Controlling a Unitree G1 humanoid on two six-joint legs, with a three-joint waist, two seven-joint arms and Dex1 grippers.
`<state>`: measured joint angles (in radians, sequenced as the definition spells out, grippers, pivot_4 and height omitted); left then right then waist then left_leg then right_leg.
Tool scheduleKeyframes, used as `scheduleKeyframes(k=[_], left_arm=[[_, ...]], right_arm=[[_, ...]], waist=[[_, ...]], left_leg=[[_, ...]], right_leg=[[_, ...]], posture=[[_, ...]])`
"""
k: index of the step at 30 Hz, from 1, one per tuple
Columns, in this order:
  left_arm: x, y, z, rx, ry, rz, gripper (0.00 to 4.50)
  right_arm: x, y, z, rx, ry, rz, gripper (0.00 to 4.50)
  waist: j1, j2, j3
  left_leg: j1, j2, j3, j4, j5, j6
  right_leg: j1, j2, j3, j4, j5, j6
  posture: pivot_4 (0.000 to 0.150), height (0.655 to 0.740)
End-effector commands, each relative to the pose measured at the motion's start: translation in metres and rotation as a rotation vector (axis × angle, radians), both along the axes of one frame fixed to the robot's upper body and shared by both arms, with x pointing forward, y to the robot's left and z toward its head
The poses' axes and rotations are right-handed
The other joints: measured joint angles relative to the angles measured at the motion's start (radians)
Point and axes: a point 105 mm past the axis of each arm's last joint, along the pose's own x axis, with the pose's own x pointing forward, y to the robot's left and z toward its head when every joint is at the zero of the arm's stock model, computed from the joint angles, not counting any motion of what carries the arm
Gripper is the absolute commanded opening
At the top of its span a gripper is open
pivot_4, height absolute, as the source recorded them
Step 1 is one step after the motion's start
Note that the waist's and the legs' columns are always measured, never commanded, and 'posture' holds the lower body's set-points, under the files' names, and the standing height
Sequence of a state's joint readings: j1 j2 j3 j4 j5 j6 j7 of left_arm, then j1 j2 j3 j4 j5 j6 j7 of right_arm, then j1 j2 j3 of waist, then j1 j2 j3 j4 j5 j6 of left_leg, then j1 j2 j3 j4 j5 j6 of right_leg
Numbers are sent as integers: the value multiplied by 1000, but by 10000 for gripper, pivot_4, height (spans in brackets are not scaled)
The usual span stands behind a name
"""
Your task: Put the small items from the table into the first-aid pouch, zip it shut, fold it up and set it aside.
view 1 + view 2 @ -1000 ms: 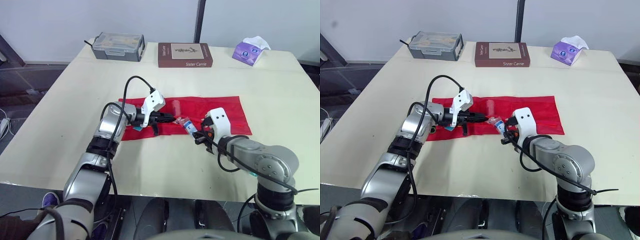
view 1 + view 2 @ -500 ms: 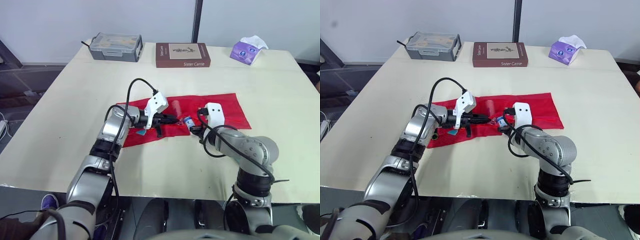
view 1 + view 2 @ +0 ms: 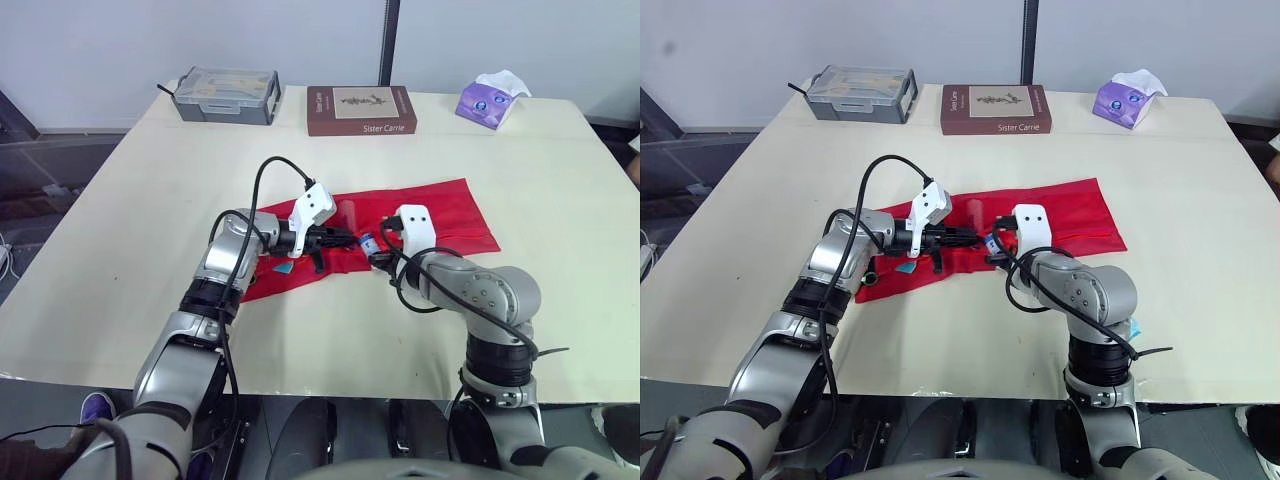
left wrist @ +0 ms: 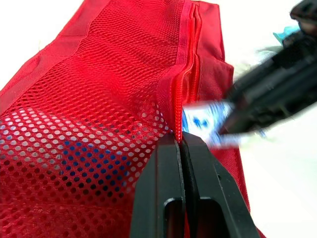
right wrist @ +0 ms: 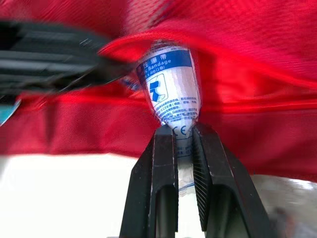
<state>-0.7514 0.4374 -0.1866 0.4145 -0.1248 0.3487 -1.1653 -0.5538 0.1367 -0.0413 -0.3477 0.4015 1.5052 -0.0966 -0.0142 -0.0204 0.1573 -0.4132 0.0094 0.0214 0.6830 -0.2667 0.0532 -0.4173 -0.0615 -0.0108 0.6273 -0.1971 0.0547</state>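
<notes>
The red first-aid pouch [image 3: 440,215] lies spread flat across the middle of the table. My left gripper [image 3: 345,238] is shut on the zipper edge of its mesh pocket [image 4: 99,99], lifting the edge a little. My right gripper [image 5: 182,131] is shut on a white-and-blue bandage packet [image 5: 171,91]. The packet's tip sits at the opening beside the left fingertips [image 4: 168,148]. In the left eye view the bandage packet [image 3: 368,243] lies between the two grippers, with the right gripper [image 3: 378,255] just to the right of it. Blue items show through the mesh.
A grey plastic case [image 3: 224,94], a brown book [image 3: 360,109] and a purple tissue pack [image 3: 488,98] stand along the far edge. A small blue packet [image 3: 282,267] lies by the pouch's near left corner. More small items lie on the table in front of the pouch, by the right arm.
My right gripper has carried the bandage packet slightly leftward, closer to the opening held by the left gripper. The left gripper has kept its hold.
</notes>
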Motion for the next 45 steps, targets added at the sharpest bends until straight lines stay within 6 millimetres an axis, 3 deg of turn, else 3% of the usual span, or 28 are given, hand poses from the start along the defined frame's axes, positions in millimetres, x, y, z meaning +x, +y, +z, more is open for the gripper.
scheduleKeyframes(k=[1,10,18,25,29,32,35,38,43,45], left_arm=[[-2,-6,12,-37,-37,-37,0],[-1,-3,10,-26,-35,-33,0],[0,-4,9,-24,-35,-38,0],[-1,-7,7,-19,-38,-54,0],[-1,-7,6,-15,-42,-53,0],[1,-3,6,-12,-48,-40,0],[5,0,7,-10,-55,-27,0],[8,2,8,-7,-60,-23,0],[11,3,9,-1,-70,-24,0],[13,3,10,4,-79,-28,0]], right_arm=[[15,-6,8,31,-38,-95,567],[28,-9,19,118,-62,-168,567],[37,4,13,92,-61,-124,567],[52,32,8,67,-68,-21,567],[53,33,6,34,-102,57,567],[45,23,8,38,-140,107,11872],[28,9,17,28,-234,189,26396],[11,-5,21,-41,-295,273,26396],[11,-23,21,-123,-334,259,26396],[16,-24,20,-129,-337,244,21507]], waist=[[0,0,0],[-1,0,0],[-3,0,0],[-6,0,0],[-8,0,0],[-7,1,0],[-4,1,1],[-2,1,1],[-3,1,1],[-2,1,1]], left_leg=[[0,0,0,0,0,0],[0,0,0,0,0,0],[0,0,0,-1,0,0],[1,0,0,-1,0,0],[1,0,0,-1,0,0],[1,1,0,-1,0,0],[0,1,0,-1,0,0],[-1,1,0,-1,0,0],[0,1,0,-1,0,0],[0,1,0,-1,0,0]], right_leg=[[0,0,0,0,0,0],[0,0,0,0,0,0],[0,0,0,0,0,0],[0,0,0,0,0,0],[0,0,0,0,0,0],[0,0,0,0,0,0],[0,0,0,-1,0,0],[0,-1,0,-1,0,0],[0,0,0,-1,0,0],[-1,0,0,-1,0,0]], posture=[[1500,7400],[1500,7400],[1500,7400],[1500,7400],[1500,7400],[1500,7400],[1500,7400],[1500,7400],[1500,7400],[1500,7400]])
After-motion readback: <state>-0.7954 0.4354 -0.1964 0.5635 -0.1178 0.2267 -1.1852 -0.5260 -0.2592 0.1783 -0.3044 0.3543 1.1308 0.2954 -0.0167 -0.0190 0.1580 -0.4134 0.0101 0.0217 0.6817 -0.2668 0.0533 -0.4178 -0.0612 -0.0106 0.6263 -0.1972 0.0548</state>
